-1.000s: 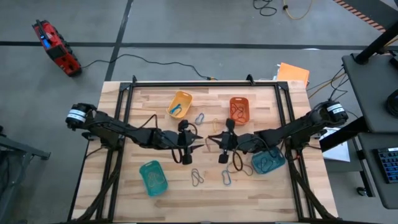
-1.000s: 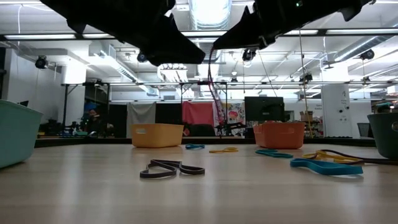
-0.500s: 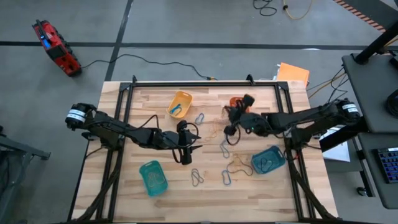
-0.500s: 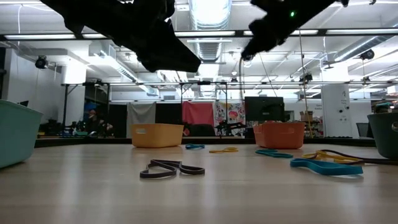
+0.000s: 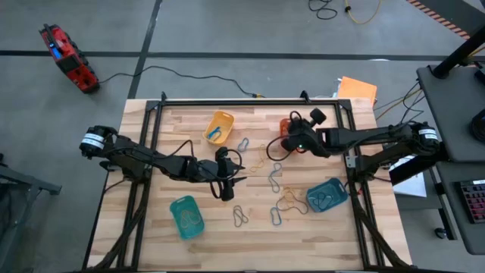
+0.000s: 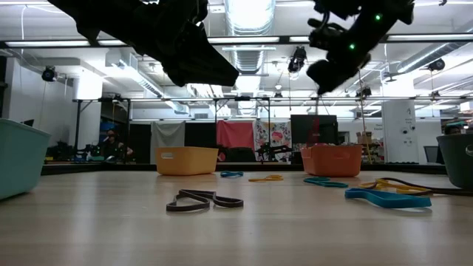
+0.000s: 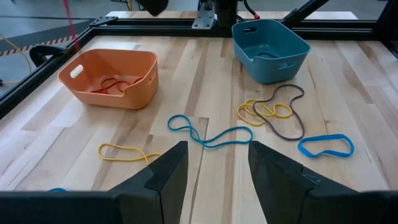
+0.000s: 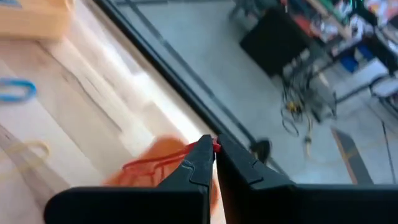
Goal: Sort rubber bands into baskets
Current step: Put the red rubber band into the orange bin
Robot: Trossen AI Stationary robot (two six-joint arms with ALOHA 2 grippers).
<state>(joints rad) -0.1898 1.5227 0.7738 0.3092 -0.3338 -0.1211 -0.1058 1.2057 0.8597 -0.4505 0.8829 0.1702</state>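
My right gripper (image 5: 286,142) (image 6: 319,77) (image 8: 214,144) is over the orange basket (image 5: 292,129) (image 7: 112,78) at the far right and is shut on a red rubber band (image 6: 318,122). Red bands (image 7: 115,83) lie inside that basket. My left gripper (image 5: 236,176) (image 7: 214,168) hovers open over the table's middle with nothing between its fingers. Loose bands lie flat on the wood: blue (image 7: 208,134), yellow (image 7: 127,151), and a yellow and dark tangle (image 7: 273,112). The yellow basket (image 5: 219,126), teal-green basket (image 5: 186,216) and blue-teal basket (image 5: 326,195) stand on the table. My right gripper pinches a short bit of the red band (image 8: 217,145) between its two fingertips. The fingers come from the table's right side, slanting down. The band hangs slack below them as a thin strand (image 6: 318,133) that drops behind the orange basket's rim (image 6: 331,150).
More loose bands lie near the front (image 5: 240,216) (image 5: 277,216) and beside the yellow basket (image 5: 243,144). A black frame rail (image 5: 250,101) runs along the table's far edge. Bare wood lies at the front left.
My right gripper has moved from the table's middle, close to the left gripper, toward the far right, to above the orange basket. It has swung round, staying shut with the red band hanging from it.
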